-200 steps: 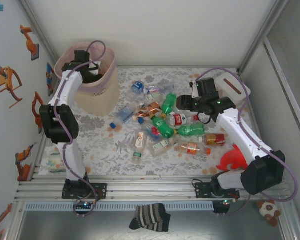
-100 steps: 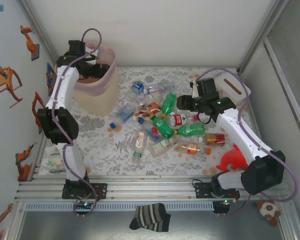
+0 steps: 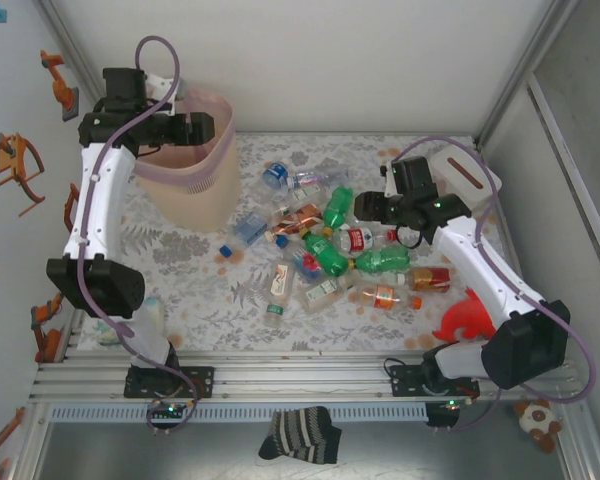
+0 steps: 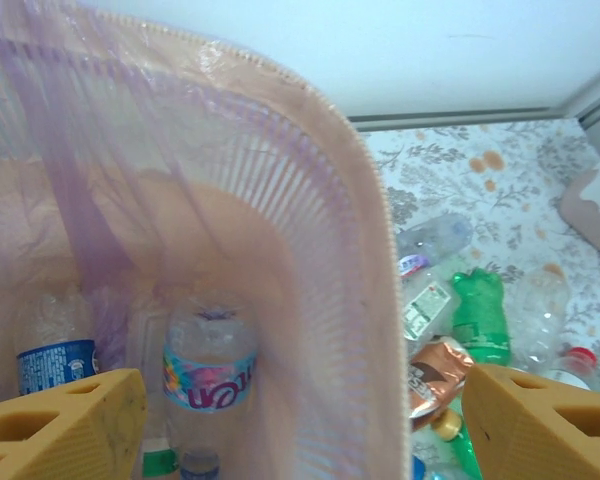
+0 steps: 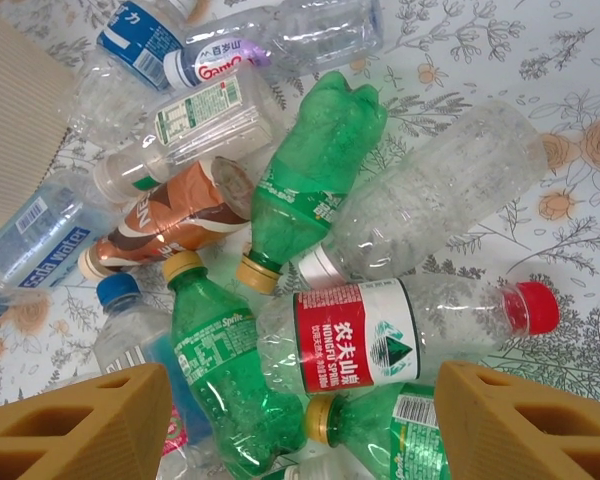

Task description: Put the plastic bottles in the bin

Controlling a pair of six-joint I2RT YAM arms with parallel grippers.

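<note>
Light, springy and slick by the look, the crushed plastic bottles (image 3: 332, 250) heaped mid-frame, a few inside the pink bin (image 3: 218, 172) at upper left, want pinching across the body; left gripper (image 3: 202, 128) over the bin and right gripper (image 3: 365, 207) over the heap both gape empty.

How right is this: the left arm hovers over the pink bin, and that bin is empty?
Wrong on one count: the bin is not empty. The left wrist view shows bottles inside it. The left gripper does hover over it.
</note>
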